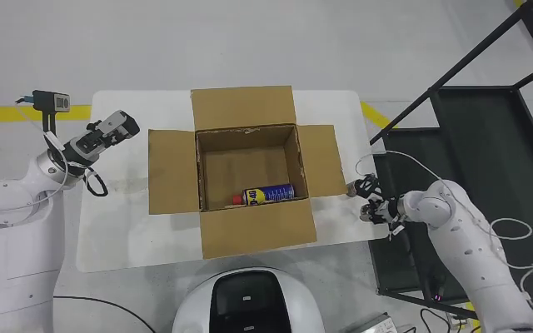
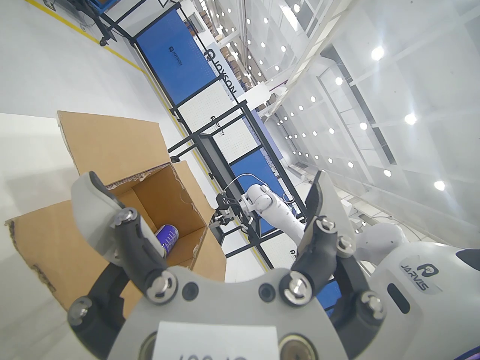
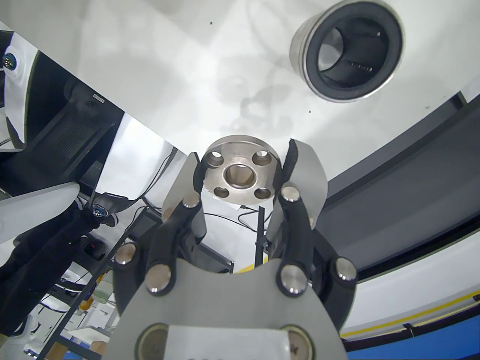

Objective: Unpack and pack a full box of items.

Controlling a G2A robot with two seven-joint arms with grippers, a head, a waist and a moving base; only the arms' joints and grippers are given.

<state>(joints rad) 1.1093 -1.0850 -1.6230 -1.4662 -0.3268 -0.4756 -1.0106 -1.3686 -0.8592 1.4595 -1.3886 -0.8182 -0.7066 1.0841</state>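
While the cardboard box [image 1: 250, 162] sits flaps-out at the centre of the top view, a blue spray can [image 1: 268, 195] lies on its side against the box's lower wall. Just right of the flap, the right gripper [image 3: 243, 161] is clamped on a metal flange [image 3: 242, 191]. A black-lined metal sleeve [image 3: 300, 48] rests nearby on the white table [image 1: 125, 225]. Upper left, the left gripper [image 1: 123, 126] hangs with jaws spread wide. There's a dark rack [image 1: 475, 125] far right and a yellow floor line [image 1: 79, 109] at left.
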